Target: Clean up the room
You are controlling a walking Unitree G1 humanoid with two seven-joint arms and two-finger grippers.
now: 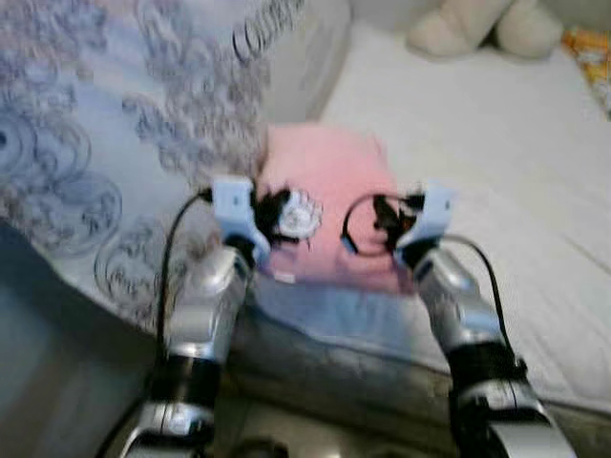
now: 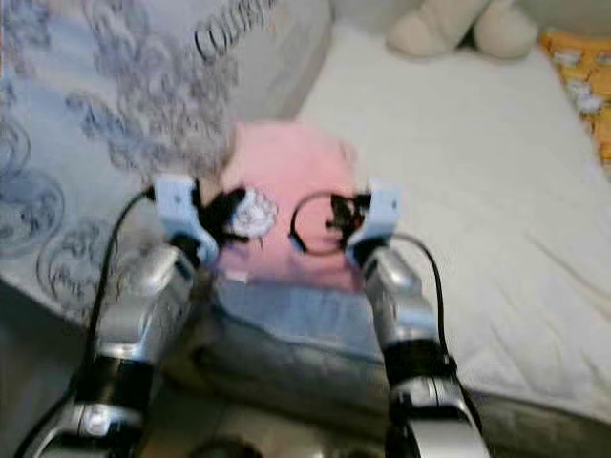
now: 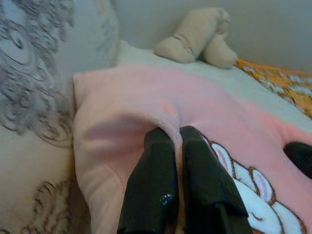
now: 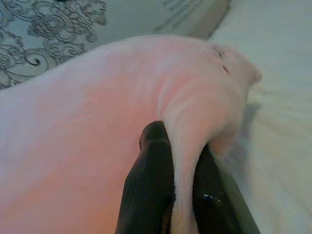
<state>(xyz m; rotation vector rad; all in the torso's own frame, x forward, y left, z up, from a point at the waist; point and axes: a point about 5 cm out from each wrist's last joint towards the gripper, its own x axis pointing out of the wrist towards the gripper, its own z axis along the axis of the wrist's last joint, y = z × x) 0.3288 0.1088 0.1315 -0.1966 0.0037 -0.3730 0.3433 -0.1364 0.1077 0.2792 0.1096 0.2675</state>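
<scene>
**Two-Gripper Hold on the Pink Pillow**

The pink pillow (image 1: 329,205) is held up over the near edge of the bed (image 1: 496,162), beside the patterned duvet (image 1: 105,143). The left gripper (image 3: 176,141) pinches a fold of plush at its near left edge, fingers closed tight on the fabric. The right gripper (image 4: 178,146) clamps a ridge of plush at the near right edge.

Judged step: lift or reposition the pillow.

1. Raise both arms together at equal speed.
2. Maintain constant spacing between grippers; spreading risks pulling the thin fabric pinch free.
3. Clear the duvet before any sideways travel.
</scene>
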